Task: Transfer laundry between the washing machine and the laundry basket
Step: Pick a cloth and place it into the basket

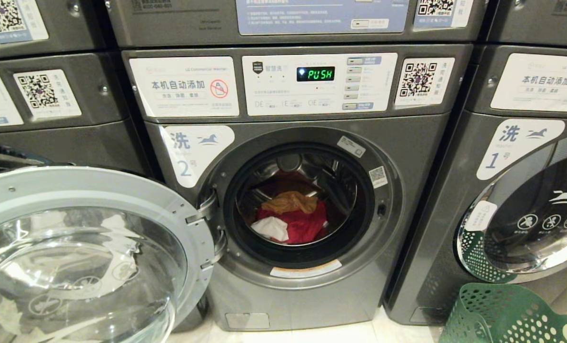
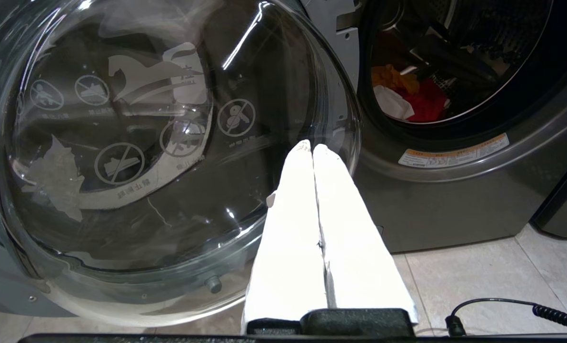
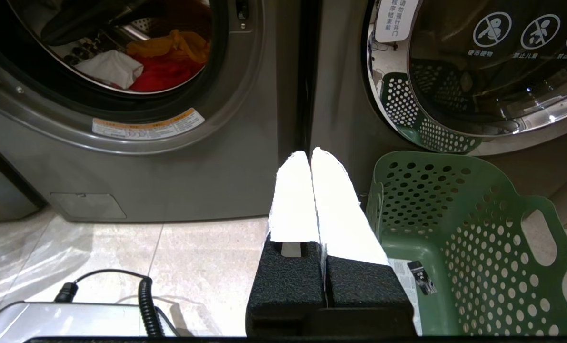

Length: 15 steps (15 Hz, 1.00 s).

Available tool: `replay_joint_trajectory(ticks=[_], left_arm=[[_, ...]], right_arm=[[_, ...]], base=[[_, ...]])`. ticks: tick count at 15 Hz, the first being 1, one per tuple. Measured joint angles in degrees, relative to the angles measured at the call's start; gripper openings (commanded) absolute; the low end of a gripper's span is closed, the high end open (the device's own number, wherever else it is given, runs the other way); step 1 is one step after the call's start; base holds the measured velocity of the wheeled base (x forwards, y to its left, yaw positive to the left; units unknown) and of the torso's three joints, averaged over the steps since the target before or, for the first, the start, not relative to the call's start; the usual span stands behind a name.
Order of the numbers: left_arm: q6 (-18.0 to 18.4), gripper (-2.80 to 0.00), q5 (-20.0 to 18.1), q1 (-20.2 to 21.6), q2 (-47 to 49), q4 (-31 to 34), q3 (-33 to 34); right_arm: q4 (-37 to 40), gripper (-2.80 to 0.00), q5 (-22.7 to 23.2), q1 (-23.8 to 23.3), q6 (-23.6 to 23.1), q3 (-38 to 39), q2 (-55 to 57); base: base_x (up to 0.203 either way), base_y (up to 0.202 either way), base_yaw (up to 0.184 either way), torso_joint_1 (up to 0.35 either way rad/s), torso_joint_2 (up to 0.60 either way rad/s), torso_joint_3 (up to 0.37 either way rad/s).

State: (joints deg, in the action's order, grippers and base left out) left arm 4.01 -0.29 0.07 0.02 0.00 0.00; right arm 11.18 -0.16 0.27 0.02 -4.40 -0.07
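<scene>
Swung fully open at about 8 o'clock in the head view: round glass door, chrome-rimmed, hinged on the left side of the washing machine, printed warning symbols showing through the glass. Hanging low in front of that door, seen only from its own wrist camera: left gripper, white-wrapped jaws pressed together, holding nothing.

At centre, dark grey front-loader with a white label bearing a blue 2 and a horse mark at 10 o'clock of the drum mouth, display reading PUSH above. Drum mouth wide open and unobstructed. Inside, low in the drum: laundry in a loose heap, mustard yellow-orange piece on top toward 12 o'clock, bright red-pink piece beneath it, white piece at 7 o'clock, all touching.

Low over pale floor tiles, in line with the seam between the two machines: right gripper, jaws likewise pressed together and empty. Bare floor between it and the machine front.

At 3 o'clock, like machine marked 1, door closed. At 5 o'clock, just in front of it: green laundry basket, round holes all over, cut-out handle, standing upright, just beside the right gripper.
</scene>
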Motion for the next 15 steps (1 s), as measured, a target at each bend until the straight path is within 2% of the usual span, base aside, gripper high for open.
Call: replay_joint_trajectory(ticks=[15], left_arm=[[-0.1, -2.80, 0.1, 0.0, 0.0, 0.0, 0.0]], right_arm=[[0.0, -2.80, 0.0, -0.1, 0.0, 0.0, 0.0]], base=[[0.000, 0.000, 0.000, 0.003, 0.00, -0.193]])
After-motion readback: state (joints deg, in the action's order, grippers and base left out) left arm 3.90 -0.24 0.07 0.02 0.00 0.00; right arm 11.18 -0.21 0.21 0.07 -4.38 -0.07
